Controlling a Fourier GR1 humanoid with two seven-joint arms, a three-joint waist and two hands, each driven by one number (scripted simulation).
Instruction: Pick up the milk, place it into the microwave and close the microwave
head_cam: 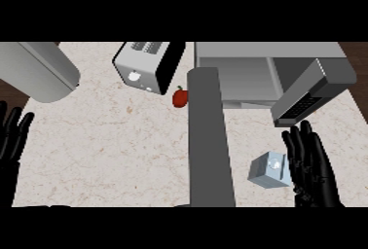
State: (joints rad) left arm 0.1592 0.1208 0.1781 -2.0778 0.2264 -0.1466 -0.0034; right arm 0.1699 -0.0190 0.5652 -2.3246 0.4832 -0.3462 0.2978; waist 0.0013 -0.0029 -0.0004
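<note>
The milk (270, 170) is a small pale blue-grey carton lying on the counter at the lower right. My right hand (313, 168) is just right of it, fingers straight and pointing away, its edge beside the carton. The microwave (244, 73) stands at the back right with its door (309, 95) swung open toward me. My left hand (13, 133) rests open at the left edge, fingers up.
A toaster (147, 65) stands at the back centre, with a red pepper (180, 97) beside it. A large grey cylinder (36, 68) lies at the back left. The microwave door's grey edge (211, 141) runs up the middle of the marble counter (108, 146).
</note>
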